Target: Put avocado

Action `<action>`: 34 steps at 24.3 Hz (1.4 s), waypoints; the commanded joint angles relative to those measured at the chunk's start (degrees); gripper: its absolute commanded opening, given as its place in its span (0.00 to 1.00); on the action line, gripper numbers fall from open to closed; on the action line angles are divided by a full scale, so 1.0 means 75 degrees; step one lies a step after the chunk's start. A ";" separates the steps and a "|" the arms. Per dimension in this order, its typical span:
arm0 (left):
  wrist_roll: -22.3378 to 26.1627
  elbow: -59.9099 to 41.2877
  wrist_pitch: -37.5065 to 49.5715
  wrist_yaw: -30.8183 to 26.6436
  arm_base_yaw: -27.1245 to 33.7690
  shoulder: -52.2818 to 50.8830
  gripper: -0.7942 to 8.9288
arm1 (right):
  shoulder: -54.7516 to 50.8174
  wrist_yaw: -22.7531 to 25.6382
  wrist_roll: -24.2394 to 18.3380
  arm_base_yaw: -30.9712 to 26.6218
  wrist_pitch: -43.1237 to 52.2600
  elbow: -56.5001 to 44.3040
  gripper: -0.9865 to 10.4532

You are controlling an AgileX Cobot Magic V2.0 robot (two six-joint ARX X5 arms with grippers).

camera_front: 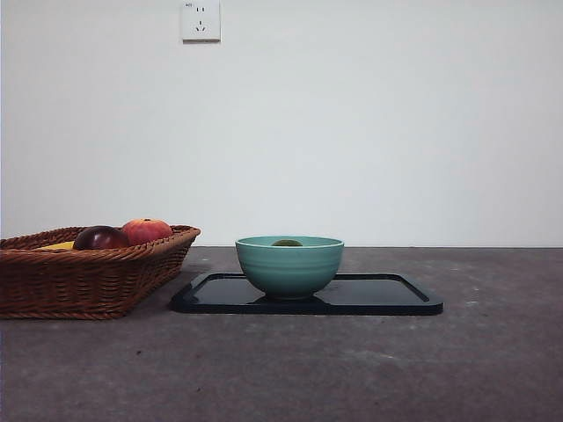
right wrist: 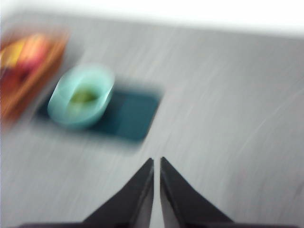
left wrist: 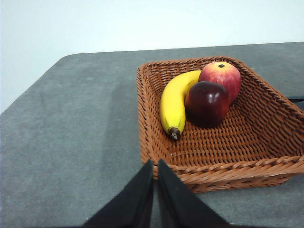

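Avocado [camera_front: 287, 243] in bowl [camera_front: 289, 266] on tray [camera_front: 387, 297]; both grippers' jaws together, clear of table [camera_front: 493, 352].

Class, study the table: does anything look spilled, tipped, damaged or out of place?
Nothing stands out. The teal bowl sits upright on the black tray with the avocado inside. The banana, the maroon fruit and the red-orange fruit lie in the wicker basket.

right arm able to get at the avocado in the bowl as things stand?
Probably yes. The avocado lies low in the open teal bowl on the black tray, nothing over it. The right gripper is shut and well away, so it must open first.
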 commanded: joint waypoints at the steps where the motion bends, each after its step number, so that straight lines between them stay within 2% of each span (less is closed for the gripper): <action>1: 0.0041 -0.0160 -0.0029 0.0067 0.0015 -0.0015 0.10 | -0.0478 -0.0122 -0.1250 -0.0845 0.1827 -0.1037 0.10; 4: 0.0041 -0.0160 -0.0029 0.0067 0.0015 -0.0015 0.10 | -0.1317 -0.0927 -0.1696 -0.2072 0.3803 -0.3008 0.10; 6: 0.0041 -0.0160 -0.0029 0.0067 0.0015 -0.0015 0.10 | -0.1842 -0.1667 -0.1696 -0.2859 0.4689 -0.4173 0.10; 8: 0.0041 -0.0160 -0.0029 0.0067 0.0015 -0.0015 0.10 | -0.2165 -0.2124 -0.1696 -0.3430 0.5164 -0.4867 0.10; 14: 0.0041 -0.0160 -0.0029 0.0067 0.0015 -0.0015 0.10 | -0.2489 -0.2296 -0.1746 -0.4406 0.5560 -0.5759 0.10; 21: 0.0041 -0.0160 -0.0029 0.0067 0.0015 -0.0015 0.10 | -0.2489 -0.2731 -0.1950 -0.4945 0.5552 -0.6286 0.10; 34: 0.0041 -0.0160 -0.0029 0.0067 0.0015 -0.0015 0.10 | -0.2489 -0.2728 -0.1947 -0.4975 0.5636 -0.6301 0.10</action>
